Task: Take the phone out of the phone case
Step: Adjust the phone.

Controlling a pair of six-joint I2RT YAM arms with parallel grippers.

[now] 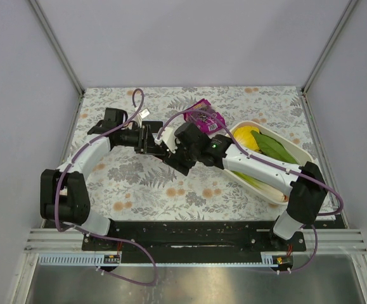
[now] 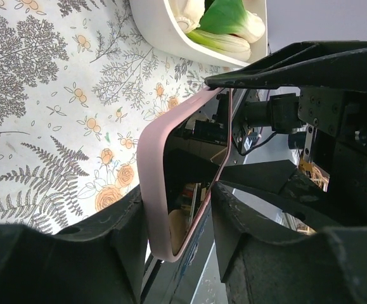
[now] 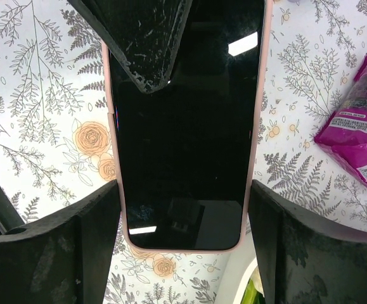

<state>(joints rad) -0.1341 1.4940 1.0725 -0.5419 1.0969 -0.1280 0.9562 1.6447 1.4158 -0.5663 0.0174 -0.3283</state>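
Note:
A black phone (image 3: 183,126) sits in a pink case (image 3: 255,126) and is held in the air over the floral table between both grippers. My right gripper (image 3: 183,215) is shut on the case's two long sides near its lower end. My left gripper (image 2: 177,193) is shut on the other end, one finger (image 3: 139,44) on the screen and the other behind the case. In the left wrist view the case (image 2: 150,164) shows edge-on between the fingers. In the top view the two grippers meet at the table's middle, left (image 1: 160,149) and right (image 1: 177,158), and hide the phone.
A white oval bowl (image 1: 297,152) of green and yellow vegetables lies at the right, under the right arm; its wall also shows in the left wrist view (image 2: 164,31). A magenta snack packet (image 1: 205,115) lies behind the grippers and shows in the right wrist view (image 3: 360,120).

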